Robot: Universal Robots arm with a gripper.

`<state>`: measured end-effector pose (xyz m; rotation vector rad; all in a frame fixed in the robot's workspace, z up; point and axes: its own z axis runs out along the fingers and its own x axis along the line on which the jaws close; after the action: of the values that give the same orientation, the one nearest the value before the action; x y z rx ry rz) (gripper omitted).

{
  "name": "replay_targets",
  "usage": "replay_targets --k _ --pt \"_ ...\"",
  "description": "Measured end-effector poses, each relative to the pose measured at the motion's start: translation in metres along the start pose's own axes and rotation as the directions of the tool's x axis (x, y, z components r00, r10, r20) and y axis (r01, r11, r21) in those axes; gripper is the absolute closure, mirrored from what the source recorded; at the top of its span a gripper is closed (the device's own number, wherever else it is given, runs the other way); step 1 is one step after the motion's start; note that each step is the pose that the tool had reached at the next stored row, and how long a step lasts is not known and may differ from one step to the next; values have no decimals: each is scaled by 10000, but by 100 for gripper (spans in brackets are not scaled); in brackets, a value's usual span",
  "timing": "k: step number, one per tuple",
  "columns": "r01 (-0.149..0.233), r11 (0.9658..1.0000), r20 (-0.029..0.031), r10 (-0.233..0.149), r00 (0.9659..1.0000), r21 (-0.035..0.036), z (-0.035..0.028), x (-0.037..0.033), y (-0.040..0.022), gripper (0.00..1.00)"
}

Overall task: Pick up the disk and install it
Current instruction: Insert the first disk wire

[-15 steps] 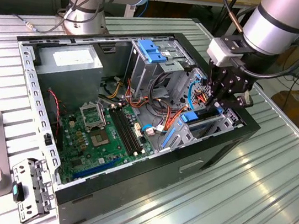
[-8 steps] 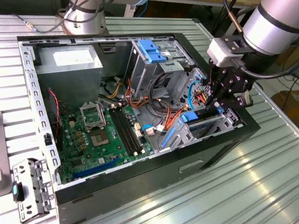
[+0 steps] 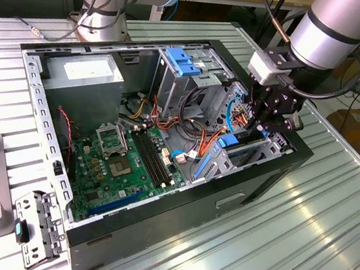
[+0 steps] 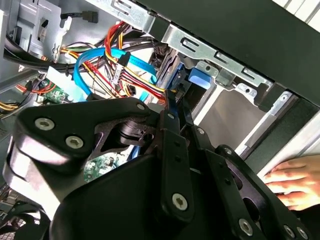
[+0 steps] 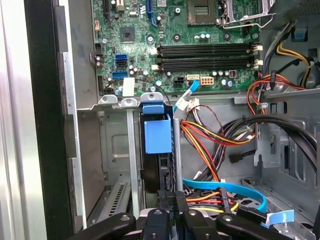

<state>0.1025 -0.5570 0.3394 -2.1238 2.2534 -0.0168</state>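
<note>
My end effector [image 5: 172,210] pinching disk [image 5: 159,135], standing on edge in metal bay [image 5: 116,150] of computer case [image 3: 238,197]. I judge: keep it straight, push slow, dodge wires [image 5: 210,137]. Hand [image 4: 292,182] rests near case.

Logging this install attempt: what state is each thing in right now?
Computer case: lying on its side, side panel off.
Disk: standing on edge in the drive bay, blue tab showing.
End effector: shut on the disk's edge.
Hand: resting beside the case.
</note>
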Motion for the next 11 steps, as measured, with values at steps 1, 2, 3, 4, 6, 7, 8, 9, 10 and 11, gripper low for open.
replay_targets --k 1,2,3,4,6,7,8,9,10,11 --pt "-1 10000 -3 1 10000 -13 1 0 0 83" --pt "-1 10000 -2 1 10000 -13 2 0 0 83" --pt "-2 10000 1 2 10000 -15 4 0 1 83" --pt "-2 10000 6 2 10000 -15 6 0 0 82" --pt "-2 10000 2 2 10000 -16 -64 -2 -3 75" --pt "-1 10000 3 1 10000 -16 -103 -2 -4 75" --pt "-2 10000 3 2 10000 -15 -164 -4 -7 75" --pt "-2 10000 5 2 10000 -16 -174 -4 -7 75" --pt "-2 10000 5 2 10000 -16 -174 -4 -7 75" --pt "-2 10000 6 2 10000 -16 -174 -4 -7 77"
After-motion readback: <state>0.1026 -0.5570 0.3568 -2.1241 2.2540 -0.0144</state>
